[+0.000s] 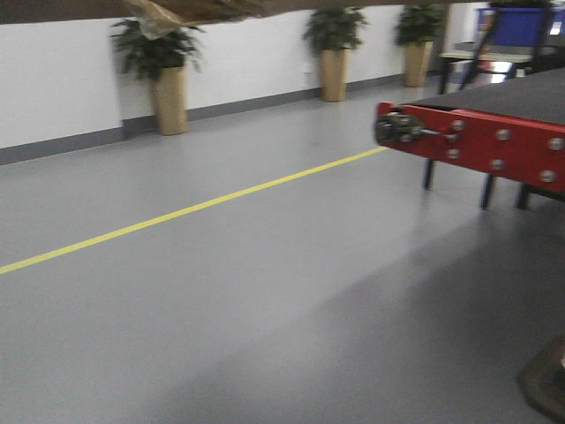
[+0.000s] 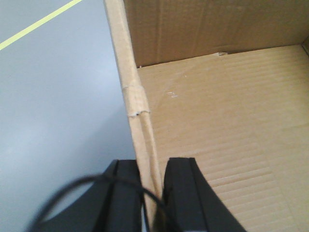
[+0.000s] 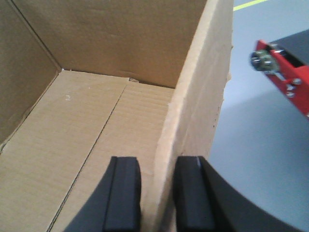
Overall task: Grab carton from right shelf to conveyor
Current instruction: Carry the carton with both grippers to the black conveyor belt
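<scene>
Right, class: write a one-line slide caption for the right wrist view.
Right gripper pinching the side wall of the open carton, with the red conveyor end beyond it.

Floor point(image 1: 221, 291): smooth grey, evenly finished, with a soft sheen and a broad darker shadow across the near right. One yellow line point(image 1: 194, 209) runs diagonally from the near left to the far right.

Far wall point(image 1: 62, 79): plain white, with a grey skirting strip point(image 1: 62, 146) along its base.

Three potted plants stand against the wall in tall tan planters: left plant point(image 1: 159, 53), middle plant point(image 1: 334, 26), right plant point(image 1: 418, 24).

Far right corner: a blue panel point(image 1: 516, 25) above a pale flat surface point(image 1: 477, 58); both are too blurred to identify further.

Lighting: even and diffuse.
</scene>
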Available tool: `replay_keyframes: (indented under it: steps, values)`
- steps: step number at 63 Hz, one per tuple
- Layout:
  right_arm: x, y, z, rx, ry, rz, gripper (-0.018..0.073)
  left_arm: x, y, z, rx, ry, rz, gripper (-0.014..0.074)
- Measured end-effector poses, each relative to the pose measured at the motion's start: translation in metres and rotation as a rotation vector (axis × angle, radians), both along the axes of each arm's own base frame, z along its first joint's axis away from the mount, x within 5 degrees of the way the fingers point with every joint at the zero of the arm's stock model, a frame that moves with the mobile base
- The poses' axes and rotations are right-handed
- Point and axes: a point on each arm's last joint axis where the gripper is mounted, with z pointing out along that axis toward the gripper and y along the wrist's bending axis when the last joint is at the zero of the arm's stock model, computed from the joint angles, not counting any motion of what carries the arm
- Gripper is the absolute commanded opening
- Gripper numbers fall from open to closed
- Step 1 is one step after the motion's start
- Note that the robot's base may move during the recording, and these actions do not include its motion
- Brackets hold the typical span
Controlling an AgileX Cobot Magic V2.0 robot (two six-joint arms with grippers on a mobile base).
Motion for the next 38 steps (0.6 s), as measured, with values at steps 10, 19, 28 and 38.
replay_keyframes:
  steps: [10,19,28,38]
  values:
    - [0.0004,0.0009,0.0002,0.008,-0.001,0.004,-0.0068,0.0008,0.0017,0.0009,0.016,-0.014,0.013,-0.0016]
    - [0.0014,0.0016,0.0002,0.013,-0.002,0.004,-0.0068,0.0011,0.0022,0.0013,0.022,-0.02,0.017,-0.0016]
    - [0.0015,0.0016,0.0004,0.014,-0.004,0.003,-0.0068,0.0013,0.0022,0.0016,0.023,-0.025,0.017,-0.0016]
    - [0.0022,0.0021,0.0,0.015,-0.002,0.004,-0.0068,0.0015,0.0029,0.0018,0.029,-0.028,0.022,-0.0016]
